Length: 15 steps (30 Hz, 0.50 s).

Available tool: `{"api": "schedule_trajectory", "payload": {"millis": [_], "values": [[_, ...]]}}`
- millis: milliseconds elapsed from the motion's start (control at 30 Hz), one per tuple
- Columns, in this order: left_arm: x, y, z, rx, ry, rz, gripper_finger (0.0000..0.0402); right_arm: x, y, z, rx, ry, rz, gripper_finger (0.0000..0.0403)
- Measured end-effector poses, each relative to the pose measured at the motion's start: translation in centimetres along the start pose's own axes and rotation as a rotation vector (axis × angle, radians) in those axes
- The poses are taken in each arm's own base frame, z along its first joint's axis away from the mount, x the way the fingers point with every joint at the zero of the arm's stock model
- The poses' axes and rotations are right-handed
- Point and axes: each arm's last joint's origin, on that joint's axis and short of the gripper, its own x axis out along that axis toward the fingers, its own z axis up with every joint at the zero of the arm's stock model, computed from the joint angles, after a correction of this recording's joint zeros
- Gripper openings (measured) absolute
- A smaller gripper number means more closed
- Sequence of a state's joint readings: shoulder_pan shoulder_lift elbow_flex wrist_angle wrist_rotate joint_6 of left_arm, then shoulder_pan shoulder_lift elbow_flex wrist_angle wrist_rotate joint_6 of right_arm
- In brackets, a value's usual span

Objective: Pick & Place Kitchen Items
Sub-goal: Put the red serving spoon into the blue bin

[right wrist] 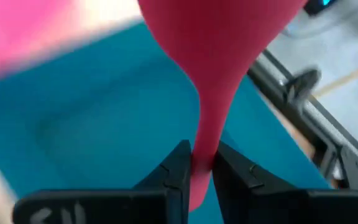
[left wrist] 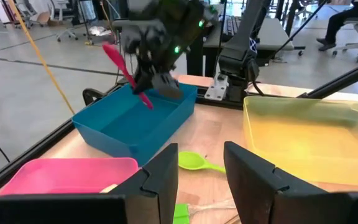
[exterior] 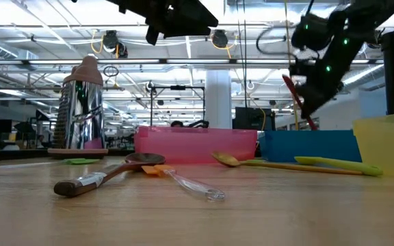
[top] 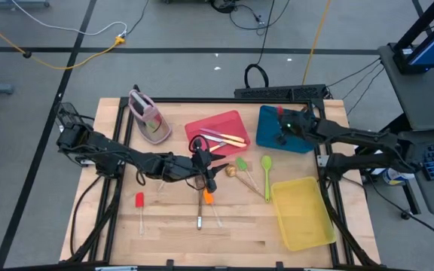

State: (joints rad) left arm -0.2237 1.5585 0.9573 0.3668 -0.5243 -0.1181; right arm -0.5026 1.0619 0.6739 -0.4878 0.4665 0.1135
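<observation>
Spoon [right wrist: 219, 81], red, stood pinched by its handle in the right gripper [left wrist: 157, 79] over the blue tray [top: 268, 129], right of centre, seemingly for dropping there; left gripper [left wrist: 199, 180] hovered parted, empty.

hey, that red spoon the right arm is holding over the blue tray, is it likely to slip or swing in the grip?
The red spoon is pinched low on its thin handle by the right gripper, so it may pivot. It hangs tilted above the blue tray, bowl end heavier, which probably invites swinging. It looks smooth and slim, likely light and somewhat slippery.
</observation>
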Motion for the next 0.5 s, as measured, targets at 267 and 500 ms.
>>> {"api": "schedule_trajectory", "payload": {"millis": [267,500], "values": [[0.0,0.0,-0.1,-0.019,0.006,-0.002,0.0131,3.9,-0.7,-3.6,-0.041,0.162,-0.076,0.0043],[0.0,0.0,-0.1,-0.018,0.007,-0.003,0.0131,4.8,-0.6,-4.7,-0.071,0.174,-0.049,0.0043]]}}
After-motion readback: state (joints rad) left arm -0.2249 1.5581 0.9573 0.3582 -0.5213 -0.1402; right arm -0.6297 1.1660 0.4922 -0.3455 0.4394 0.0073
